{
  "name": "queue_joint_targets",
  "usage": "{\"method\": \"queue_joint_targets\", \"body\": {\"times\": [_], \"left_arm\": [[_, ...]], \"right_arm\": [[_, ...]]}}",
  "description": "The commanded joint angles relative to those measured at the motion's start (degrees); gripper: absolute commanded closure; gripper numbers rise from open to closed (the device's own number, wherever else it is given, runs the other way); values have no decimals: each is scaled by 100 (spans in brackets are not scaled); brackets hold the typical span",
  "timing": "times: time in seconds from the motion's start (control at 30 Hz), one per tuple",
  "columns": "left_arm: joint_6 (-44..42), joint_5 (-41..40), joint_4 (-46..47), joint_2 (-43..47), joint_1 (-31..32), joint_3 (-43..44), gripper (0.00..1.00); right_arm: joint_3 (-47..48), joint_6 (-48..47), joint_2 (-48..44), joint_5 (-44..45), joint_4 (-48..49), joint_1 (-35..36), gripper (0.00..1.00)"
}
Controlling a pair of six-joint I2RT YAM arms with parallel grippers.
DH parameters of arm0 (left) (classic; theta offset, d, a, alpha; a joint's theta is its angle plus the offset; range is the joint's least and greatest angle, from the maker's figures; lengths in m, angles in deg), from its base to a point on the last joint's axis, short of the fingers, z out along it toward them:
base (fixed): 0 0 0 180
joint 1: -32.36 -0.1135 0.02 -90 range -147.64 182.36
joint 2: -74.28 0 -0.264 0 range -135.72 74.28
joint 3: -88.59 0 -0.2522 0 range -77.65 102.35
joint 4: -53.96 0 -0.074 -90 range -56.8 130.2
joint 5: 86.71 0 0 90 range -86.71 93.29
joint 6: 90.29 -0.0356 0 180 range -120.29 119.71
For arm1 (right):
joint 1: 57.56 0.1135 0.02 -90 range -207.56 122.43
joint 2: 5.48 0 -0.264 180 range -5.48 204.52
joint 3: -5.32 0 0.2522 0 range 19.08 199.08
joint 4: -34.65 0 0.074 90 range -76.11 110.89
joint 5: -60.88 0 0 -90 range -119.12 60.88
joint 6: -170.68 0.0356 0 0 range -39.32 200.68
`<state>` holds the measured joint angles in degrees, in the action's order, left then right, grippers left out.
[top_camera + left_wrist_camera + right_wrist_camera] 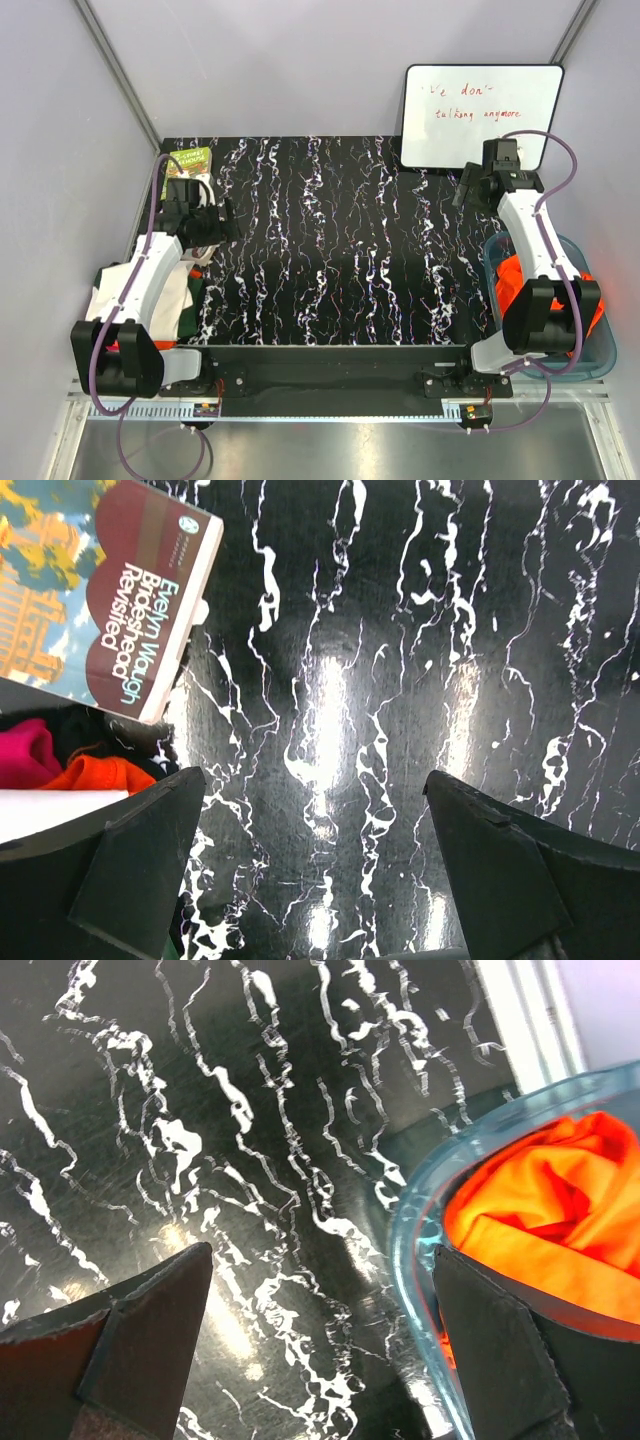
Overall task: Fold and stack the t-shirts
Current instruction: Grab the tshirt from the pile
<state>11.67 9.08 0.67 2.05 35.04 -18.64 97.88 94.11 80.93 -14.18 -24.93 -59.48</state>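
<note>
Both pincers stand wide apart w/ nothing between the fingers. The left pincer (pixel 315 865) hangs over bare tabletop (pixel 340 250) near the far-left corner, just beside a book (pixel 130 600). The right pincer (pixel 315 1355) hangs over the right side, next to the rim of a blue tub (pixel 418 1210).

Shirts are in 2 places. A bright orange shirt (pixel 545 1215) lies crumpled inside the tub. A pile of shirts (pixel 172 293) (white, sth dark, and a red-orange shirt (pixel 100 773) at its edge) sits at the tabletop's left edge under the left arm. Can't tell whether that pile is folded.

Handling, my guess: light, limp cloth, not fragile, no stiffness. It'll sag and drag from whatever pt is pinched, and layers may come up together. The orange one looks the likely pick for the right pincer. Take a raised fold at the top of the heap, bite deep enough to hold, and lift clear of the tub wall. Then re-grip at shoulders or hem corners w/ both pincers to spread it flat.
</note>
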Motion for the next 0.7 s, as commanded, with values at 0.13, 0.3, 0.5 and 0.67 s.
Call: {"method": "queue_joint_targets", "body": {"times": [0.13, 0.3, 0.5, 0.67], "left_arm": [[-133, 379, 165, -239, -4, 349, 1], [-89, 520, 173, -424, 5, 358, 1], [-19, 740, 279, -599, 14, 305, 1], [43, 960, 332, -740, 14, 340, 1]], "right_arm": [[434, 186, 7, 1274, -479, -2, 0], [417, 967, -19, 1601, -1225, -798, 0], [-233, 1645, -116, 783, -1596, -2031, 0], [-831, 1970, 341, 660, -1825, -2717, 0]]}}
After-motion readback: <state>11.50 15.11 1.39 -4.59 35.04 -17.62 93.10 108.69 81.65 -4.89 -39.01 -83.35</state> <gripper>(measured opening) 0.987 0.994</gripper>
